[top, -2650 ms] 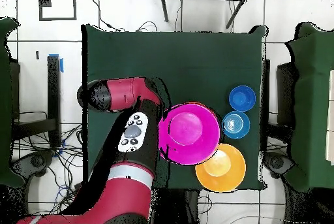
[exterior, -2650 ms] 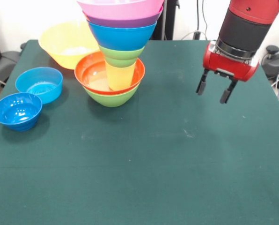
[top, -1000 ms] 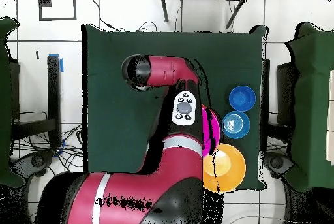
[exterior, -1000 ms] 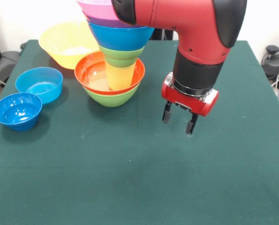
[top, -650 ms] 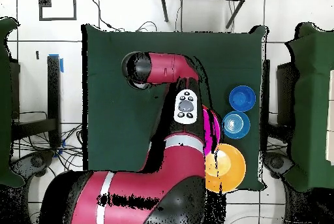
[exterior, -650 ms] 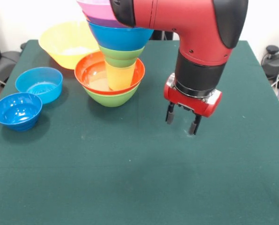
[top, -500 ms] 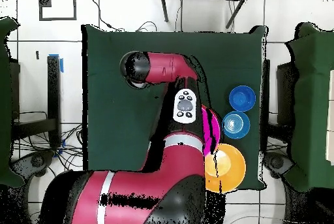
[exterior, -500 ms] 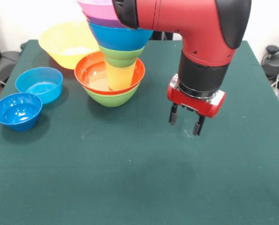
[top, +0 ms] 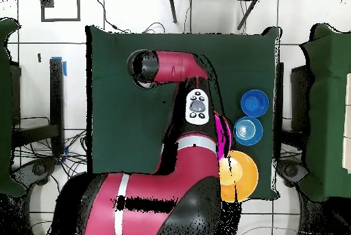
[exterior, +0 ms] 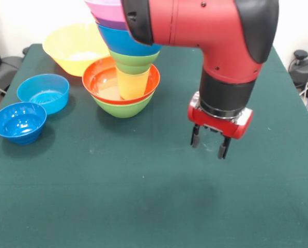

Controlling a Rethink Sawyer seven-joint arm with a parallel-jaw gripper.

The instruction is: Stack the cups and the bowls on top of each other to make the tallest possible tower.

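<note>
The tower stands at the back left of the front view: a medium green bowl (exterior: 124,107) holds a red-orange bowl (exterior: 98,78), and the yellow cup (exterior: 132,84) stands in that. Above the cup sit a small green bowl (exterior: 135,61), a blue bowl (exterior: 122,41), a purple bowl (exterior: 110,24) and a pink bowl (exterior: 104,6). My gripper (exterior: 209,149) hangs open and empty just above the cloth, to the right of the tower and well apart from it. From overhead, only a sliver of the pink bowl (top: 222,132) shows beside the arm, which hides the gripper.
A large orange-yellow bowl (exterior: 70,47) (top: 241,175) stands behind the tower on the left. A light-blue bowl (exterior: 43,92) (top: 248,131) and a darker blue bowl (exterior: 19,122) (top: 254,102) sit near the table's left edge in the front view. The arm's upper link crosses above the tower's top.
The arm swung from the table's right side in toward the middle and lowered, then drifted slightly right and nearer. The gripper stayed open and empty. The tower and loose bowls did not move.
</note>
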